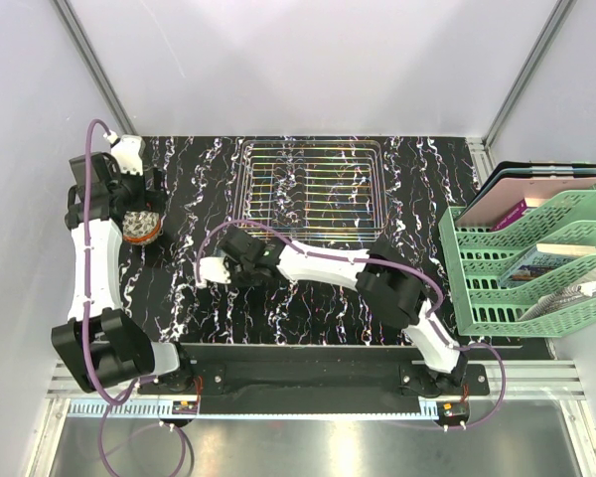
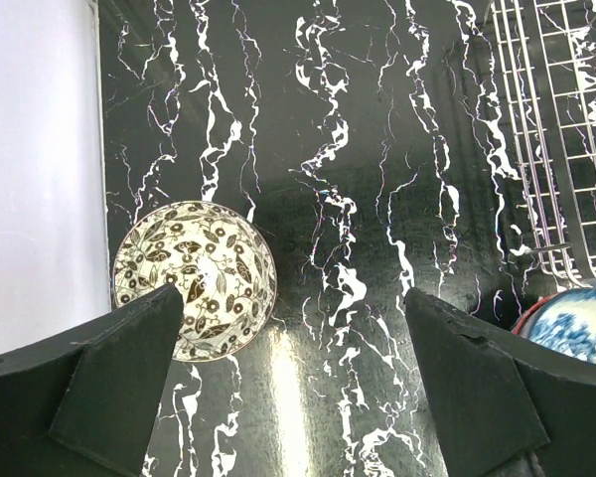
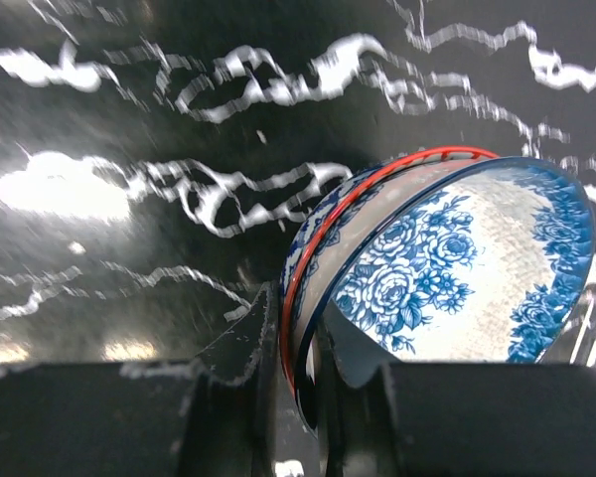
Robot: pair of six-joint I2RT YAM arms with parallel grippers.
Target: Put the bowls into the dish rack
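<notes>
The dish rack (image 1: 308,189), a shallow silvery wire basket, lies at the back centre of the table; its corner shows in the left wrist view (image 2: 566,129). A bowl with black-and-white leaf pattern (image 1: 139,227) sits at the left, and in the left wrist view (image 2: 194,278) it lies just beyond the left finger. My left gripper (image 1: 137,204) (image 2: 298,397) is open and empty above the table beside it. My right gripper (image 1: 221,266) (image 3: 313,378) is shut on the rim of a blue-flowered bowl (image 3: 457,268) with a red band around its outside, tilted. The blue bowl also shows in the left wrist view (image 2: 576,328).
Green plastic stacked trays (image 1: 536,268) with books and papers stand at the right edge. The black marbled tabletop (image 1: 308,298) spreads between the rack and the arm bases. White walls close in the left and back.
</notes>
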